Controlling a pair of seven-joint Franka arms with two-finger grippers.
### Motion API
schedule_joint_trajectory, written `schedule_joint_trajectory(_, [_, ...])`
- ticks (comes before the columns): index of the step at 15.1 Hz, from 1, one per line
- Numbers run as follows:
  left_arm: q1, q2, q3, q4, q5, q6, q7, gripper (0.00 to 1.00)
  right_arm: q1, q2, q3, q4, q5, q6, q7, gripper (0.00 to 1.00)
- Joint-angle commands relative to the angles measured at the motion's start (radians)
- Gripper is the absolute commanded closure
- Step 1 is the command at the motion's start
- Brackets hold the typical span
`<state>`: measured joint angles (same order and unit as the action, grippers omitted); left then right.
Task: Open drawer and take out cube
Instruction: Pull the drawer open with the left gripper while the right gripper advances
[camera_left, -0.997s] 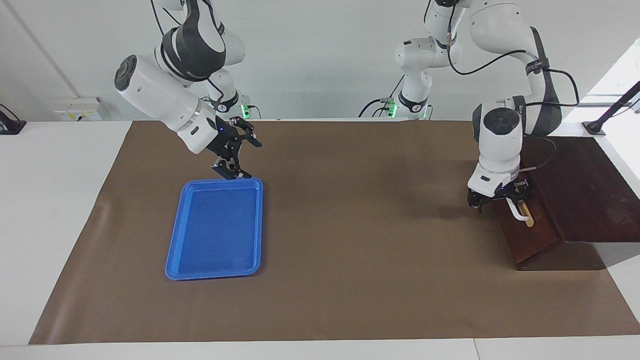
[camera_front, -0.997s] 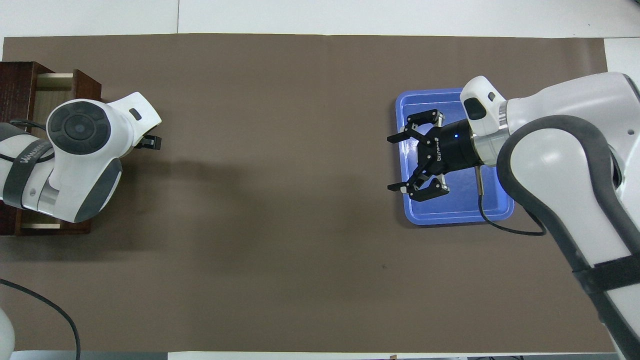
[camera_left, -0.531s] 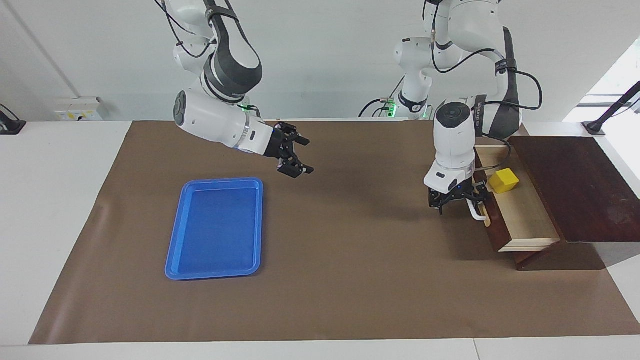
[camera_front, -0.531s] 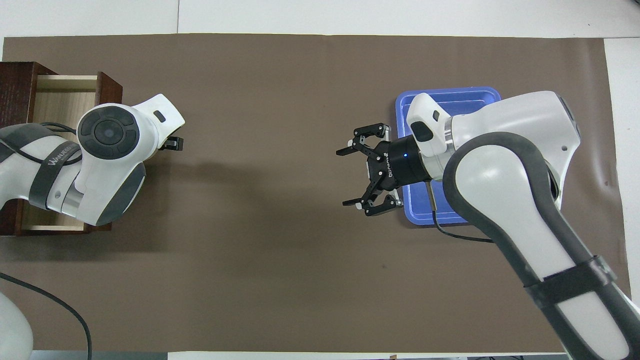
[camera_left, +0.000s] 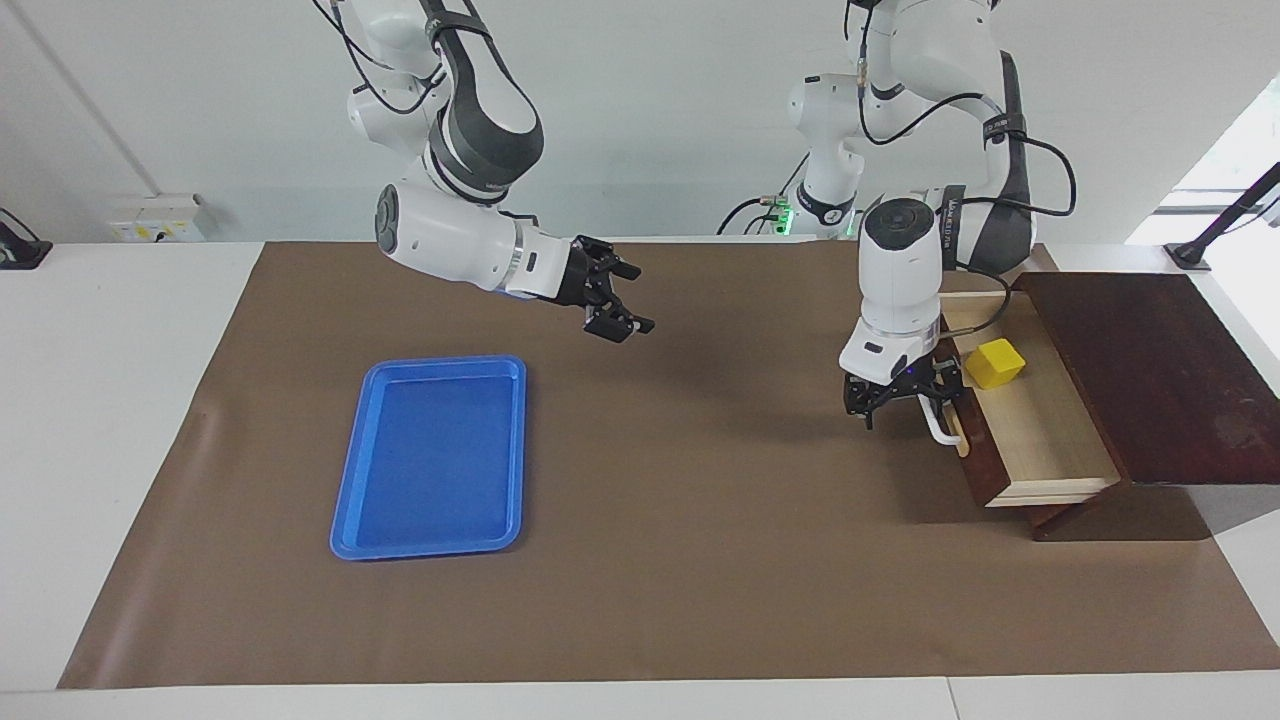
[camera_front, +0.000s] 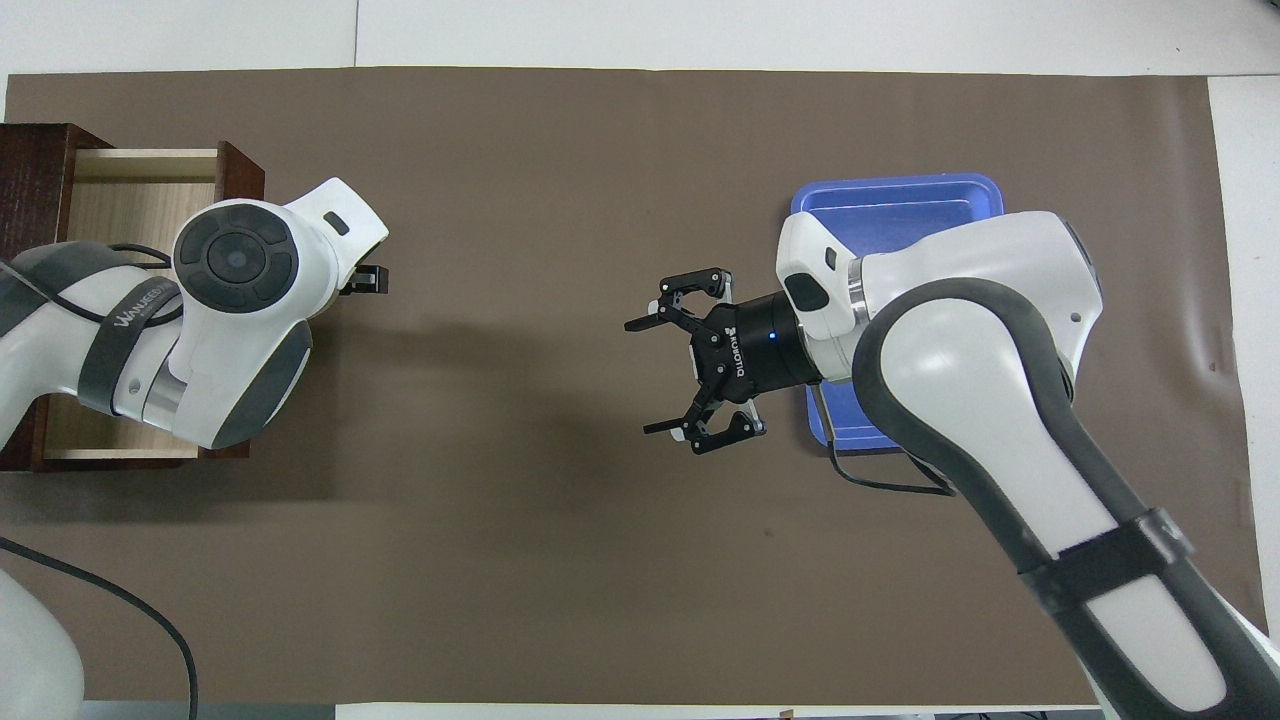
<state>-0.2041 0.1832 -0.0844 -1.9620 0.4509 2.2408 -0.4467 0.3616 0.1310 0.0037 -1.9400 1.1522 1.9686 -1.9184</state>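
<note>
facing view: the drawer (camera_left: 1035, 425) stands pulled out of its dark box (camera_left: 1150, 375) at the left arm's end of the table, its pale inside bare to the camera. the cube (camera_left: 994, 363) sits on the drawer floor, in the part nearer to the robots, close to the drawer front. the left gripper (camera_left: 897, 400) hangs pointing down just in front of the drawer front, at the white handle (camera_left: 937, 428); its fingers are open around the handle, with the bar sticking out below them. the right gripper (camera_left: 615, 297) is up in the air over bare brown mat (camera_left: 640, 560), between the tray (camera_left: 434, 455) and the drawer, its fingers spread wide and holding nothing. the tray lies flat toward the right arm's end of the table, well apart from the drawer.

overhead view: the left arm covers most of the drawer (camera_front: 130, 200), so the cube is hidden here. only a dark tip of the left gripper (camera_front: 365, 281) shows past the white wrist, in front of the drawer front. the right gripper (camera_front: 690, 365) is over the mat (camera_front: 520, 560), just beside the tray (camera_front: 890, 205), its two fingers splayed apart. the right arm covers much of the tray.
</note>
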Motion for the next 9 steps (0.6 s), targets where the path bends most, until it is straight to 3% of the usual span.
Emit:
schedule_joint_trajectory(1, [-0.048, 0.029, 0.000, 0.026, -0.028, -0.017, -0.038, 0.00, 0.000, 0.125, -0.002, 0.006, 0.204, -0.013, -0.231, 0.00])
schedule_joint_trajectory(3, [-0.044, 0.029, 0.002, 0.043, -0.028, -0.053, -0.035, 0.00, -0.001, 0.199, -0.002, 0.041, 0.276, -0.045, -0.347, 0.00])
schedule_joint_trajectory(6, [-0.044, 0.071, 0.000, 0.182, -0.046, -0.209, -0.032, 0.00, 0.003, 0.243, -0.002, 0.059, 0.299, -0.043, -0.366, 0.00])
schedule_joint_trajectory(9, [-0.029, 0.076, 0.003, 0.265, -0.127, -0.237, -0.029, 0.00, 0.029, 0.251, -0.002, 0.070, 0.326, -0.013, -0.370, 0.00])
